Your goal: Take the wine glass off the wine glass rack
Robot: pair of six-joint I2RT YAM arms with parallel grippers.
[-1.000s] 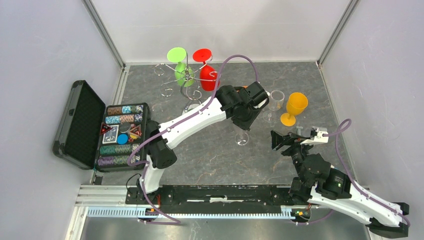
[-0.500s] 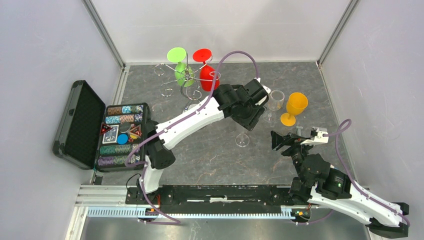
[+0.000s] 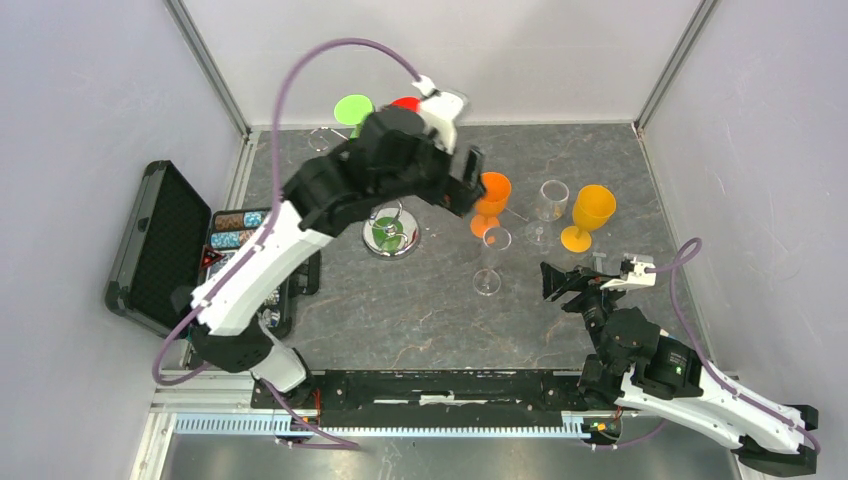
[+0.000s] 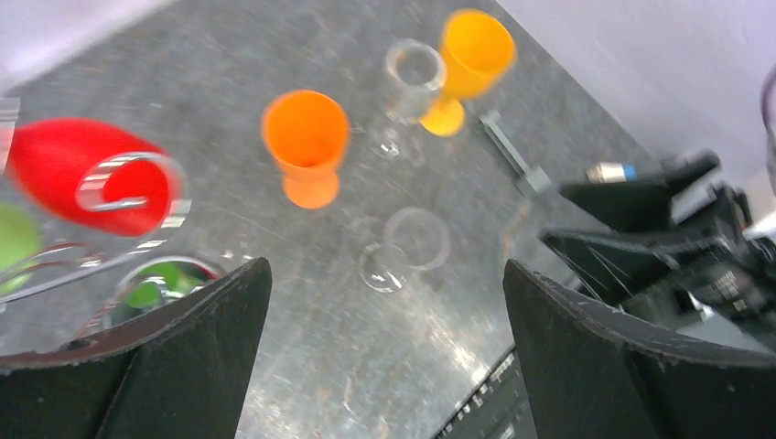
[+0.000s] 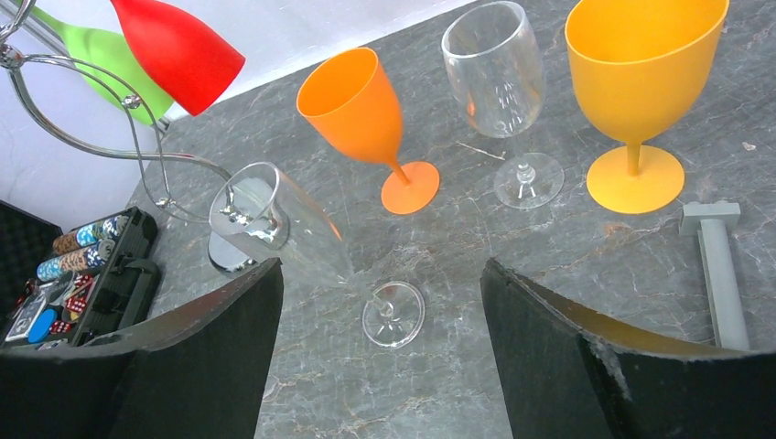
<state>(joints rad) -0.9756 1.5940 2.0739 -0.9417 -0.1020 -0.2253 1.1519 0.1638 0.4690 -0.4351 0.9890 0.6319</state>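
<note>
left gripper (image 4: 382, 274): jaws spread wide with nothing between them; it hangs high above the table (image 3: 430, 320), over the right side of the rack.
right gripper (image 5: 380, 274): jaws wide, nothing held; low over the near right of the table, facing the glasses.
clear flute (image 5: 302, 238): off the rack, standing on its foot on the table, right of the rack's base and just near of the orange glass (image 5: 352, 101); apart from both grippers.
rack (image 5: 91, 151): far left of centre, with the red glass (image 5: 178, 50) and green glass (image 5: 110, 55) hanging bowl-down from its arms.
further right: clear wine glass (image 5: 494, 69), then yellow glass (image 5: 641, 64), both upright.
far left edge: open chip case (image 3: 160, 250).
</note>
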